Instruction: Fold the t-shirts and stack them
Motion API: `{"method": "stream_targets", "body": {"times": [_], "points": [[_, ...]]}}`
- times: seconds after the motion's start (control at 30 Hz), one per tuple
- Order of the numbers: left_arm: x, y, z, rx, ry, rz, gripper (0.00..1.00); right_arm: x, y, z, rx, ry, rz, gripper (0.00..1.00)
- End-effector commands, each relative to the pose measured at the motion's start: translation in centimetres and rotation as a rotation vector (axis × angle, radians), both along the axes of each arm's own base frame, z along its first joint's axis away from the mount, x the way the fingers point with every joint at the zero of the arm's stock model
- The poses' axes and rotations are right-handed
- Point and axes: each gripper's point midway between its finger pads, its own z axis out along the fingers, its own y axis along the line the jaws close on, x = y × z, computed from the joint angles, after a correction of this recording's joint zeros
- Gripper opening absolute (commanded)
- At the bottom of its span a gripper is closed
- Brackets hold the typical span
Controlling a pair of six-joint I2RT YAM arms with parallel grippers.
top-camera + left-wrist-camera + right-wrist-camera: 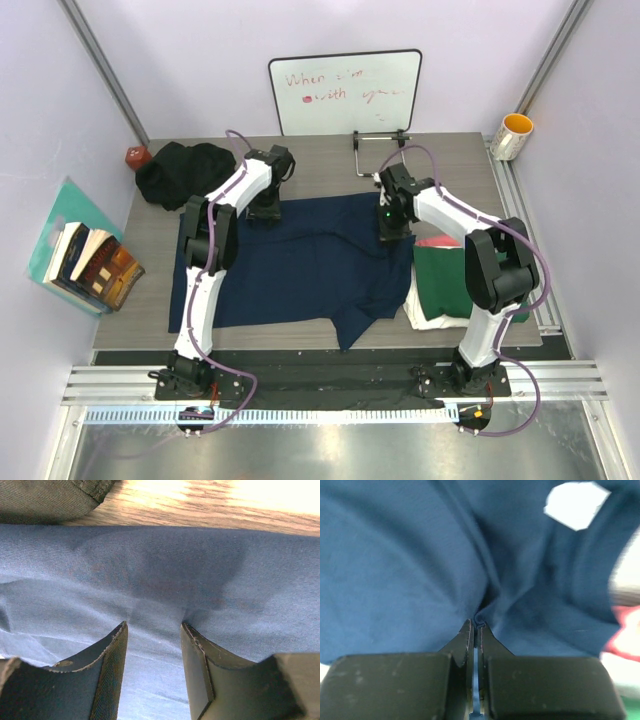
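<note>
Navy cotton is bunched into a tight pleat at the tips of the right gripper [476, 622], whose jaws are pressed together on that pinch of cloth with almost no gap. The left gripper [152, 625] has its jaws partly apart, tips down on the same cloth just inside its far hem. The fabric puckers a little at the tips but runs flat between them, so it looks touched rather than clamped.

Both arms are at the far edge of the navy t-shirt [290, 265], the left arm toward its left end and the right arm toward its right. The shirt lies spread and rumpled across the middle of the table [330, 150], with one flap trailing toward the near edge.

Just to its right is the stack: a folded dark green t-shirt [445, 280] on a cream-white t-shirt [430, 318], with a pink-red t-shirt [435, 242] peeking out at the far side. Where the pink-red one sits in the pile I cannot tell. The black t-shirt [180, 172] is a loose heap at the far left corner.

As I judge it, three shirts are folded and stacked, the navy fold is only starting, and the black one is untouched.
</note>
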Motion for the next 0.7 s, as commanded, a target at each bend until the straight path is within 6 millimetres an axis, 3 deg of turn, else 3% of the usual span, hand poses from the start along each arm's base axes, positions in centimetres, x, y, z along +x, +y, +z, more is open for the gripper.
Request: {"method": "stream_targets", "body": {"times": [0.0,0.17,0.67], "points": [[0.1,-2.2,-1.4,-0.067,0.008,-0.014,0.48,-1.9,2.6,0.9,0.047,0.010,0.099,0.01],[0.0,-2.0,-0.7,-0.060,-0.003,-0.013,0.48,-3.7,3.6,-0.3,0.024,0.061,0.142,0.01],[-0.2,-1.6,-0.3,-0.044,-0.006,-0.016,0.48,-6.2,1.2,-3.3,-0.136,0.172,0.121,0.02]]}}
